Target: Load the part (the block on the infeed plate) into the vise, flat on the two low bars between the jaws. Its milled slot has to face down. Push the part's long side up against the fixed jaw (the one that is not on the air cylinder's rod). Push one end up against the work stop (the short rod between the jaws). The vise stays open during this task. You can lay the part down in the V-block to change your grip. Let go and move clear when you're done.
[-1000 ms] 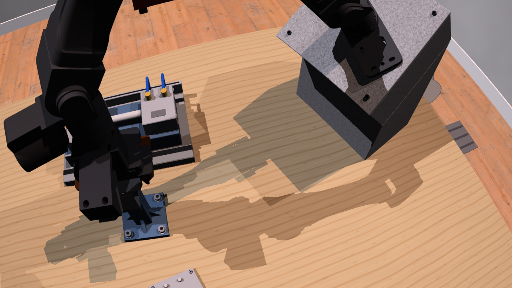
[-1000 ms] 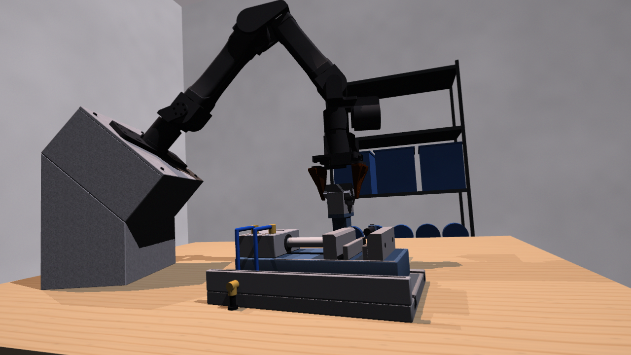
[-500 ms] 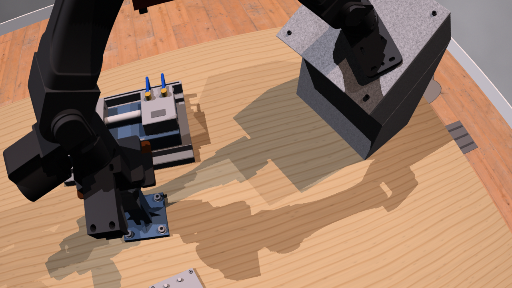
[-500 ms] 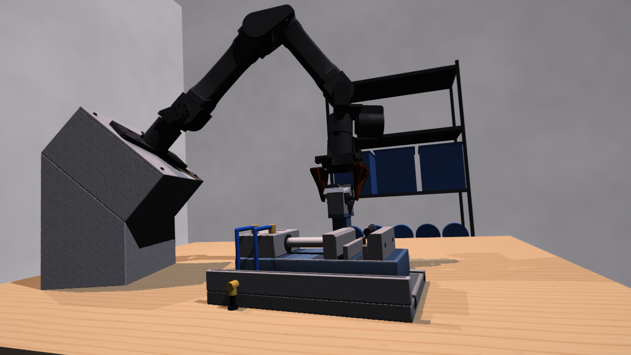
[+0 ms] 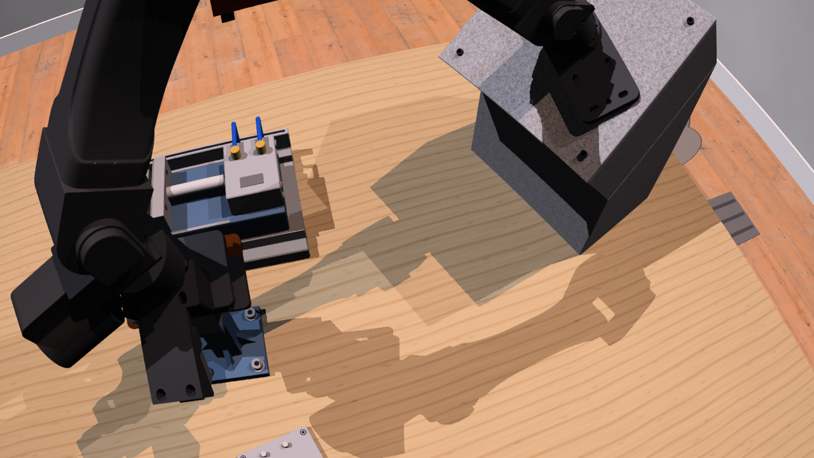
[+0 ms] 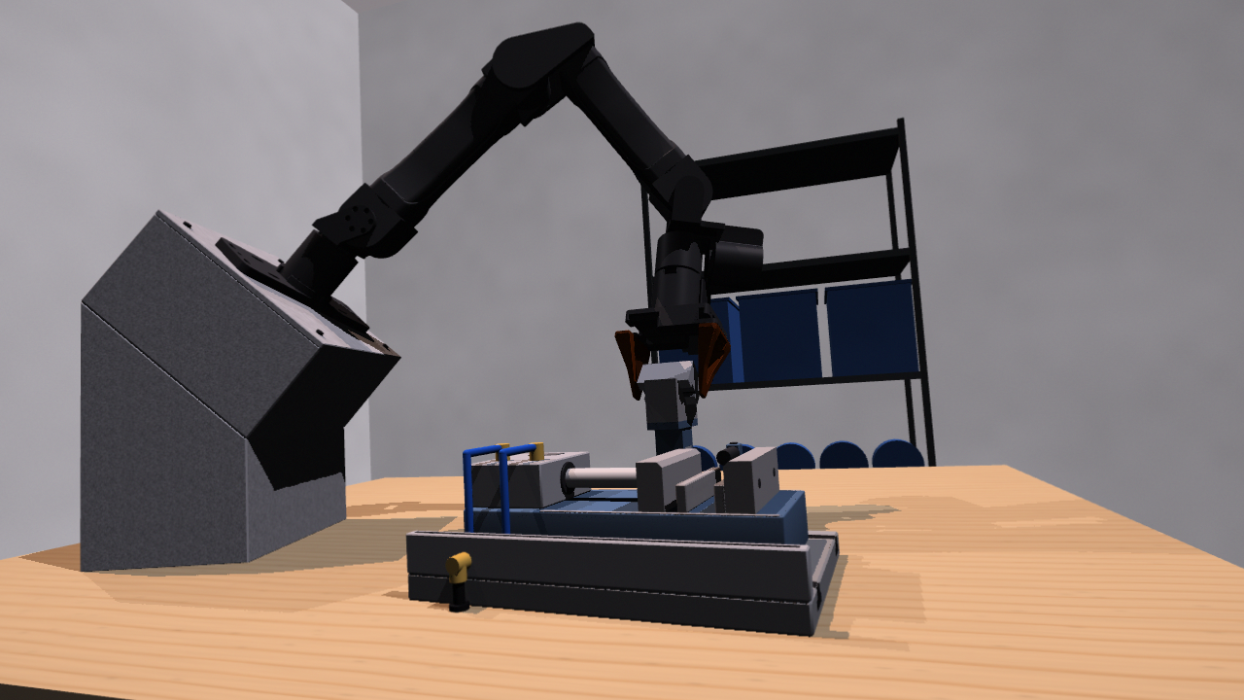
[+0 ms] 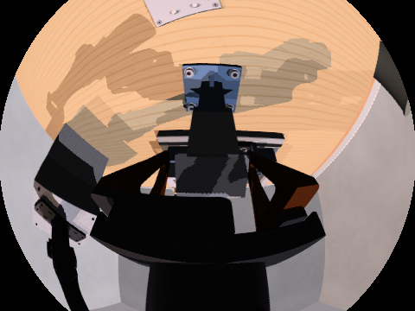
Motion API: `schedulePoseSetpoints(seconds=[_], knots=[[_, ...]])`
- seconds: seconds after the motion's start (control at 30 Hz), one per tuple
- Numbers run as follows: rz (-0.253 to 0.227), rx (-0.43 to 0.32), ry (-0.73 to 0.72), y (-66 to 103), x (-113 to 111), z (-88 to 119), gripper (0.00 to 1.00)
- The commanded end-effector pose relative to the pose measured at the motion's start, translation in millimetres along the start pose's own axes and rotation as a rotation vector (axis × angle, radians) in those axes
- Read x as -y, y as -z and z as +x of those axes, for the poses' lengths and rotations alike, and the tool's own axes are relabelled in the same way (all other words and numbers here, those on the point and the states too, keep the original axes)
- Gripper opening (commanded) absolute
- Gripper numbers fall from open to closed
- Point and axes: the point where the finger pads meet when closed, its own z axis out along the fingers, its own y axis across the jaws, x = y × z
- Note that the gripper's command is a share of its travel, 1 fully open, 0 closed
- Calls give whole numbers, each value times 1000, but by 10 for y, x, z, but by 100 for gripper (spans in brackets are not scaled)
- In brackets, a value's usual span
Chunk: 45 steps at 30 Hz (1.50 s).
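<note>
My gripper [image 6: 671, 397] [image 7: 207, 155] is open, with its orange fingers pointing down on either side of a grey block-shaped body [image 6: 665, 402] [image 7: 211, 174] atop the blue stand [image 5: 255, 343] [image 7: 190, 90]. I cannot clearly separate the part from the V-block there, and no milled slot shows. The fingers look apart from its sides. In the exterior view the vise stands open, with the moving jaw [image 6: 658, 483] on the rod, the fixed jaw [image 6: 752, 480] at right, a low bar [image 6: 696, 489] and the dark work stop [image 6: 726, 455]. No block shows between the jaws. The arm hides the stand's top in the top view.
The vise's air cylinder [image 5: 250, 174] [image 6: 513, 483] carries blue hoses beside the stand. A pale plate with pins [image 5: 296, 448] [image 7: 183, 3] lies beyond the stand, with no block on its visible part. The arm's grey pedestal [image 5: 671, 48] [image 6: 160, 435] stands on the table. A shelf is behind.
</note>
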Motion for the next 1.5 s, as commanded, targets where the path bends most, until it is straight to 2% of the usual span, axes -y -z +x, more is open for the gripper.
schedulePoseSetpoints(seconds=[0.0, 0.1, 0.13, 0.17, 0.57, 0.67, 0.7, 0.73, 1.23, 1.27, 1.33, 1.47], knots=[[16, -68, -18, 96, 64, 39, 81], [16, -80, -18, 96, 64, 38, 81], [30, -84, -24, 157, 95, 46, 81], [16, -103, -18, 96, 64, 38, 81], [16, -224, -19, 97, 61, 35, 81], [16, -232, -18, 98, 61, 35, 81], [40, -224, -34, 213, 120, 52, 81], [16, -248, -19, 100, 62, 35, 81], [18, -331, -20, 105, 63, 34, 81], [37, -322, -34, 204, 114, 50, 81], [16, -347, -19, 98, 59, 33, 81], [16, -364, -19, 98, 58, 32, 81]])
